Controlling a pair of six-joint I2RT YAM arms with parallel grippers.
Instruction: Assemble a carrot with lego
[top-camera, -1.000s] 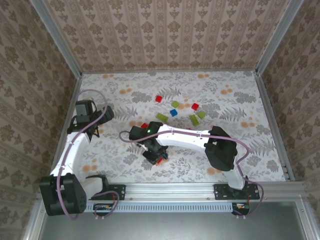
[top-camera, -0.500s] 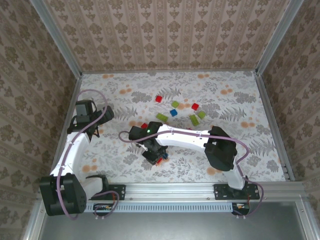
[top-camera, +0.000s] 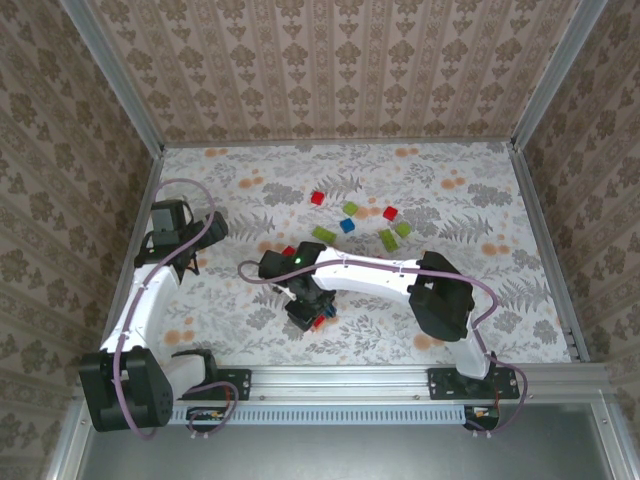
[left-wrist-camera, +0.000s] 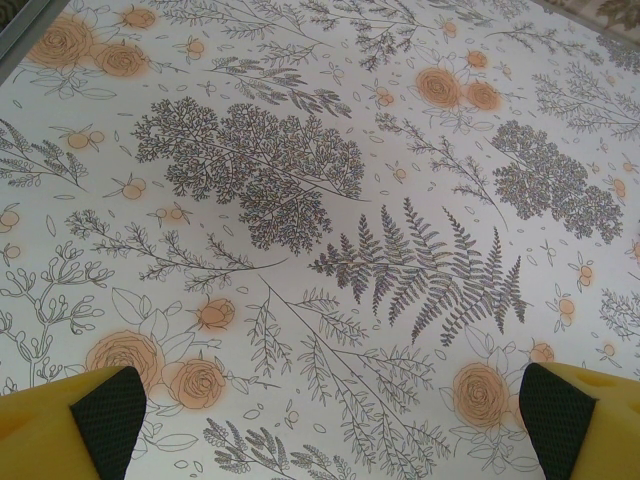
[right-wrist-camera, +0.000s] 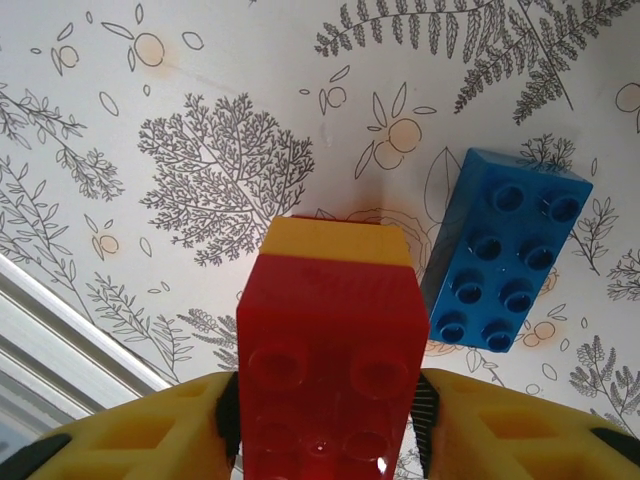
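Observation:
My right gripper (right-wrist-camera: 325, 410) is shut on a red lego brick (right-wrist-camera: 325, 350), its pads against both sides. A yellow brick (right-wrist-camera: 335, 243) is joined to the red one's far end, down toward the table. A blue brick (right-wrist-camera: 505, 250) lies flat just right of this stack. From above, the right gripper (top-camera: 309, 312) is low over the near middle of the table. Loose lego lies behind it: red bricks (top-camera: 317, 198), a blue one (top-camera: 347, 225) and green ones (top-camera: 323, 234). My left gripper (left-wrist-camera: 330, 420) is open over bare tablecloth, and it stands at the left side (top-camera: 172, 238).
The flowered tablecloth (top-camera: 480, 290) is ringed by patterned walls with metal rails (top-camera: 540, 250). A pale rail edge (right-wrist-camera: 60, 360) runs near the right gripper's left finger. Another red brick (top-camera: 288, 250) lies beside the right arm's wrist.

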